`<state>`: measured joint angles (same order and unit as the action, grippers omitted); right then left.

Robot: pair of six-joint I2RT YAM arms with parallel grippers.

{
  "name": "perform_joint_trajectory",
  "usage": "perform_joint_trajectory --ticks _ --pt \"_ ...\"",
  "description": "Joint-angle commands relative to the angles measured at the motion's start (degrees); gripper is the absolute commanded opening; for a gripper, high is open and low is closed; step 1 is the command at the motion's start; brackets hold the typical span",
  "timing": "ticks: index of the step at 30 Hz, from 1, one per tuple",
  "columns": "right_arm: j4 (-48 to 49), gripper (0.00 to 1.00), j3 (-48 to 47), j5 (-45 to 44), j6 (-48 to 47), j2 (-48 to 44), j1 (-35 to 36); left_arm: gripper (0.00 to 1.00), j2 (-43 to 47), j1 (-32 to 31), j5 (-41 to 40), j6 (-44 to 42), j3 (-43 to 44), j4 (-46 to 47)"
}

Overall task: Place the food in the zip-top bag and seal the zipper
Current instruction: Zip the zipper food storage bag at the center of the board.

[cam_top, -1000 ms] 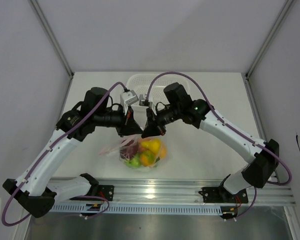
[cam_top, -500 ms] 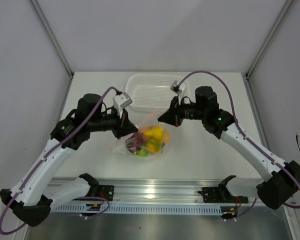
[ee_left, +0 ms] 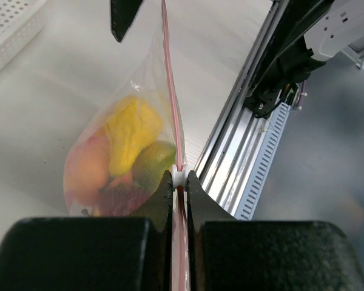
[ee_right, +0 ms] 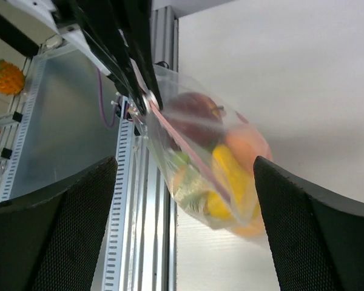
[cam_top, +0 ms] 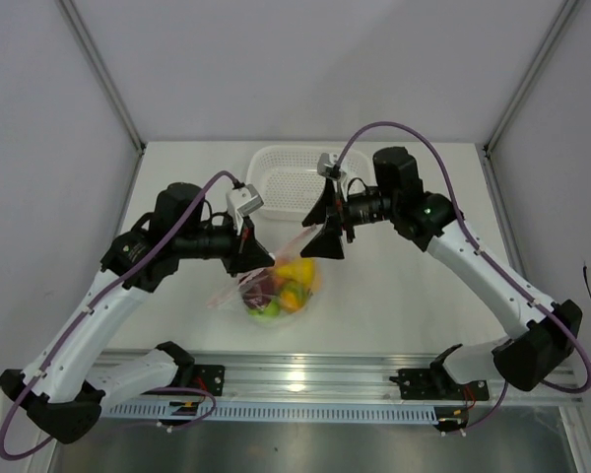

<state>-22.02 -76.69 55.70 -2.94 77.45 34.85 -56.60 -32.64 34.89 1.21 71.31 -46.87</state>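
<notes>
- Toward the near edge of the surface (cam_top: pixel 394 286), about mid-width, my left tool (cam_top: pixel 251 258) is clamped shut on the zipper (cam_top: pixel 294 239) of the zip-top bag (cam_top: pixel 276 288). My own wrist view shows both fingers pressed flat against the red strip partway along it.
- My right tool (cam_top: pixel 326 223) stands wide open and holds nothing. One finger is above the strip's far end and one below, with clear air on either side. In its wrist view the two black pads (ee_right: pixel 54 224) frame the bag (ee_right: pixel 212 176) without touching it.
- A second ago my right tool was pinched shut beside the left one on the bag's top edge. Half a second ago it was still closed and had drawn out to the right along the strip. Now the jaws have sprung apart and it has let go. My left tool has kept its grip throughout.
- The bag hangs down from my left tool with the zipper stretched in a straight line toward the right tool. The food (ee_left: pixel 130 130) is bunched at the bottom: yellow, green (ee_left: pixel 151 167), a dark red apple (ee_right: pixel 191 112) and an orange piece (ee_right: pixel 246 145). I cannot tell whether the bottom rests on the surface.
- The white basket (cam_top: pixel 286 177) sits at the middle of the far edge, behind my right tool.
</notes>
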Motion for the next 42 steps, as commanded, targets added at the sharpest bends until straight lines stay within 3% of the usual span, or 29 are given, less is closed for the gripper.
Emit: perform_joint_trajectory --ticks 1,6,10,14,19,22,24,36,42 --pt "-11.2 0.94 -9.0 5.2 -10.3 3.5 1.2 0.01 -1.1 0.3 4.7 -1.0 3.7 0.4" --pt "-20.8 0.87 -15.6 6.4 -17.2 9.3 3.6 0.01 -1.6 0.3 6.5 -1.1 3.5 0.6" --pt "-25.8 0.66 -19.5 7.4 -19.9 13.2 5.8 0.01 -1.2 0.3 6.0 -1.0 3.3 0.5" --pt "-26.6 0.61 -19.9 6.4 -20.1 14.6 8.3 0.01 -1.4 0.3 6.1 -1.1 3.2 0.5" --pt "-25.6 0.3 -20.0 4.1 -18.7 15.1 9.4 0.01 -1.7 0.3 6.4 -1.1 3.3 0.6" --pt "-24.6 0.2 -20.1 3.5 -17.6 15.4 9.9 0.01 -1.8 0.3 6.6 -1.1 3.2 0.6" --pt "-24.0 0.0 -20.4 2.2 -16.8 15.7 10.4 0.01 -1.8 0.3 6.4 -1.0 3.2 0.4" --pt "-0.3 0.0 -6.6 -18.5 1.8 5.1 7.8 0.01 1.2 0.3 -2.7 0.1 0.6 0.6" --pt "3.0 0.0 -0.7 -25.2 8.6 0.3 4.7 0.01 4.9 0.3 -7.7 3.5 -1.3 0.8"
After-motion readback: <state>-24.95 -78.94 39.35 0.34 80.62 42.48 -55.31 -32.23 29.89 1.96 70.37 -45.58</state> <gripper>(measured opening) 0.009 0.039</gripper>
